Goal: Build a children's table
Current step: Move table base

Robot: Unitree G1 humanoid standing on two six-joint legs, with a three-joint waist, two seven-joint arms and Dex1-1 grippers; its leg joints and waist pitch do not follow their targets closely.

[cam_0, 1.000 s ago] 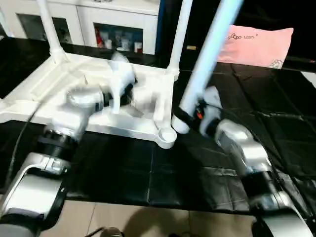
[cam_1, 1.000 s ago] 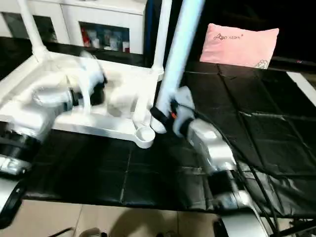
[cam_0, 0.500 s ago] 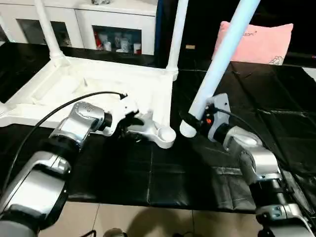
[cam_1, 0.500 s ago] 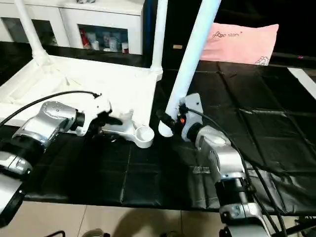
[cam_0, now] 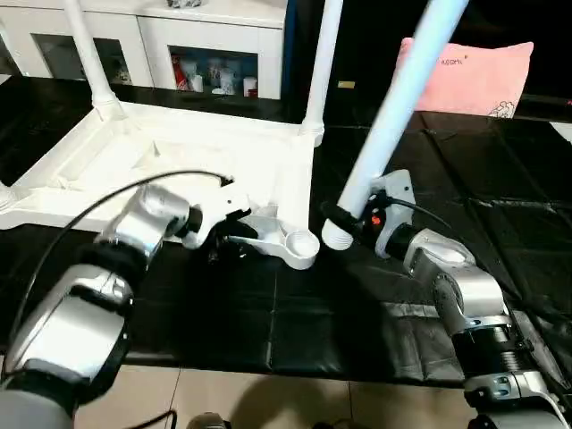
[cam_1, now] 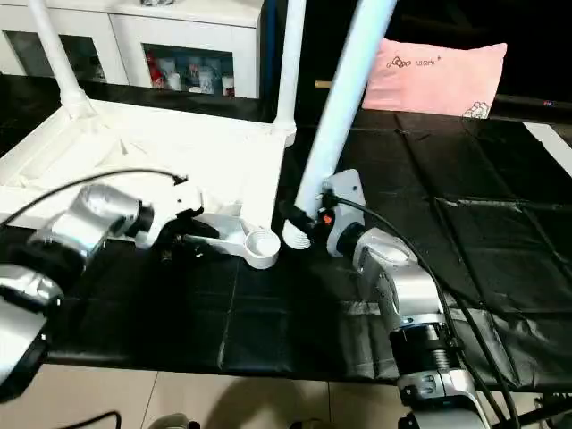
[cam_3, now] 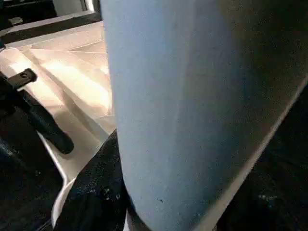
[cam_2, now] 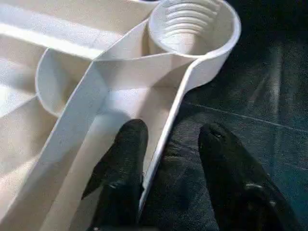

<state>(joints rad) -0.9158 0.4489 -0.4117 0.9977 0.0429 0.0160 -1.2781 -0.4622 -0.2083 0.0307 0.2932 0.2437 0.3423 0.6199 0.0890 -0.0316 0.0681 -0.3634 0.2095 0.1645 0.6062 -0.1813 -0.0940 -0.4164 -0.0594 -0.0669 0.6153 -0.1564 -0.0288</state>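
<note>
The white tabletop (cam_0: 179,147) lies underside up on the black mat. Two white legs (cam_0: 322,63) stand in its far corner sockets. Its near right socket (cam_0: 301,242) is empty, and threads show inside the socket (cam_2: 192,24) in the left wrist view. My left gripper (cam_2: 173,130) is open and straddles the near rim just left of that socket, one finger inside the rim and one outside. My right gripper (cam_0: 362,217) is shut on a third leg (cam_0: 393,98), which leans up to the right. Its thick end (cam_0: 336,234) hangs just right of the empty socket.
A pink pillow (cam_0: 474,76) lies at the back right of the mat (cam_0: 268,304). A white glass-door cabinet (cam_0: 179,45) stands behind the tabletop. The mat's front edge meets pale floor (cam_0: 268,393) close to me.
A second ago my left arm was over the tabletop; it has come down to the near rim. The held leg's thick end has shifted slightly away from the empty socket.
</note>
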